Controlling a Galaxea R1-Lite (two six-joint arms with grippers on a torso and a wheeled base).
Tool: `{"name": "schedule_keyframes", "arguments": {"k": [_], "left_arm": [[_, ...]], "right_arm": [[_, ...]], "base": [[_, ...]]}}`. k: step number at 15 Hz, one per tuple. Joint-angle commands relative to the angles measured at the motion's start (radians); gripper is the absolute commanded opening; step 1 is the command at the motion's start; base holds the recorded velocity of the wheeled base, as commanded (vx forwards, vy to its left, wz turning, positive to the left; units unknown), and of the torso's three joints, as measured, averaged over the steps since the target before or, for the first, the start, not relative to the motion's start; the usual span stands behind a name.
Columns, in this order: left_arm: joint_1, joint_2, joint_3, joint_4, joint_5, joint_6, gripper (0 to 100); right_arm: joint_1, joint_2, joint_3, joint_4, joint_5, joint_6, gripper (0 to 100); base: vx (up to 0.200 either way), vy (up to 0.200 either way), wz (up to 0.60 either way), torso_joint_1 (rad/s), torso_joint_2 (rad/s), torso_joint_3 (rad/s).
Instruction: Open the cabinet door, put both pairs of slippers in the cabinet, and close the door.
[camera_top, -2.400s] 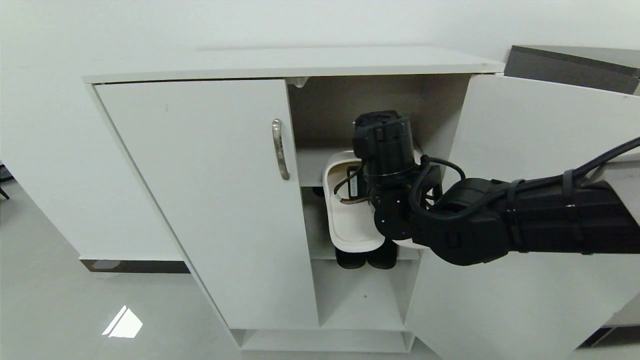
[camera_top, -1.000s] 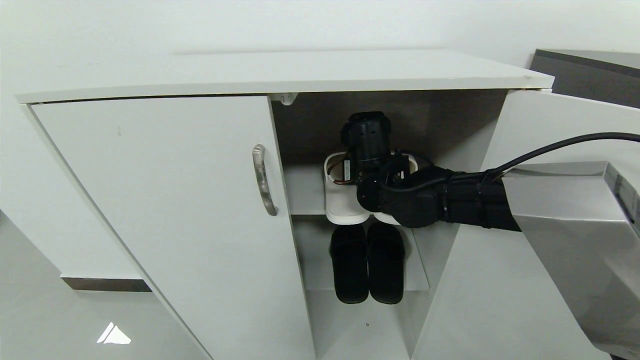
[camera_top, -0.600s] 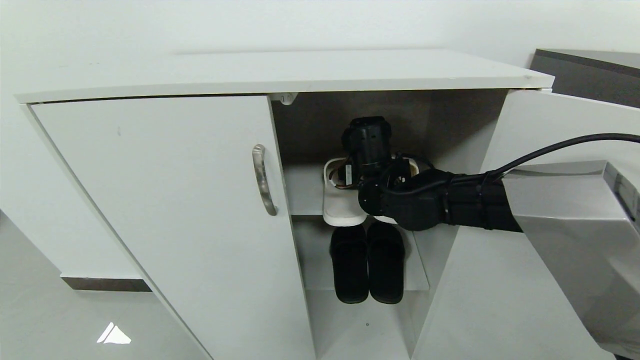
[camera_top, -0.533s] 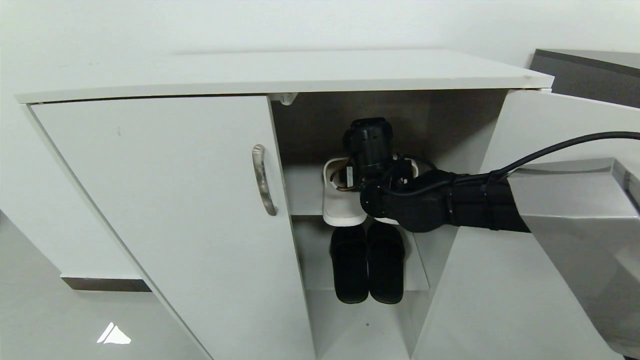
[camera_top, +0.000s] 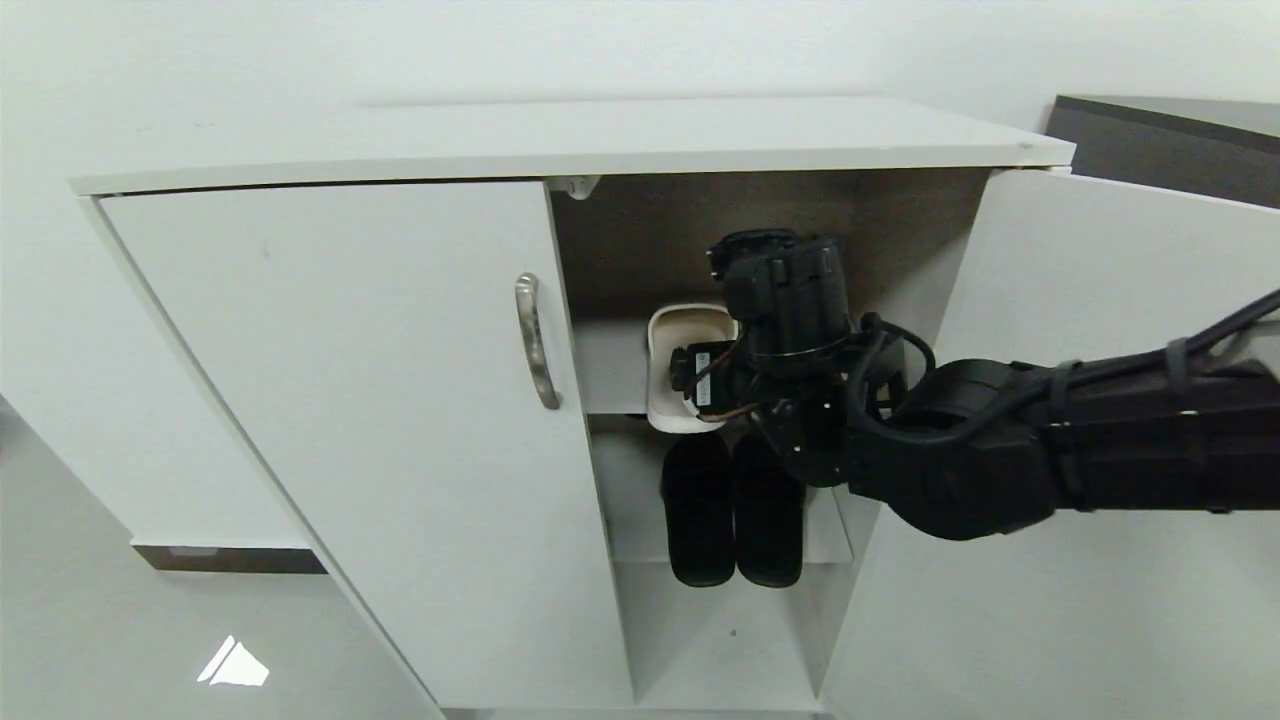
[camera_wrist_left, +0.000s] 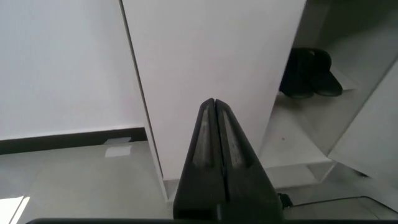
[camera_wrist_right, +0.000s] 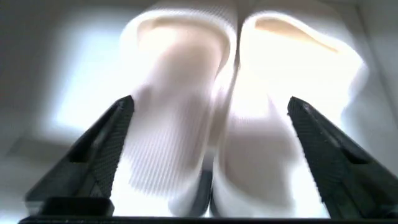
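White foam slippers (camera_top: 665, 385) sit on the upper shelf (camera_top: 612, 365) just beyond my right gripper's (camera_wrist_right: 208, 109) spread fingers, and I judge them light and squashy, best pinched across both sides; my left gripper (camera_wrist_left: 214, 109) is closed.

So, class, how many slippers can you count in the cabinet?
4: two white slippers on the upper shelf, two black slippers on the shelf below; the closed door may hide more.

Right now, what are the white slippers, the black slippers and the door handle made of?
The white slippers are probably soft foam or rubber: matte, with thick rounded edges and a ribbed footbed. The black slippers look like similar foam or rubber, matte and moulded in one piece. The door handle looks like brushed metal, from its silvery sheen.
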Motion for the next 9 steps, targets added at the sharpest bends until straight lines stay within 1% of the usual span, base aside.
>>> {"name": "schedule_keyframes", "arguments": {"k": [1,3,6,9], "left_arm": [[0.000,0.000,0.000,0.000,0.000,0.000,0],[0.000,0.000,0.000,0.000,0.000,-0.003,0],[0.000,0.000,0.000,0.002,0.000,-0.003,0],[0.000,0.000,0.000,0.000,0.000,-0.003,0]], "right_arm": [[0.005,-0.085,0.060,-0.002,0.012,0.000,0],[0.007,-0.148,0.144,-0.002,0.049,0.008,0],[0.014,-0.256,0.270,-0.002,0.192,0.049,0],[0.036,-0.346,0.423,-0.036,0.276,0.048,0]], "base": [[-0.200,0.000,0.00,-0.002,0.00,0.007],[-0.200,0.000,0.00,-0.002,0.00,0.005],[-0.200,0.000,0.00,-0.002,0.00,0.002],[-0.200,0.000,0.00,0.001,0.00,0.002]]}}
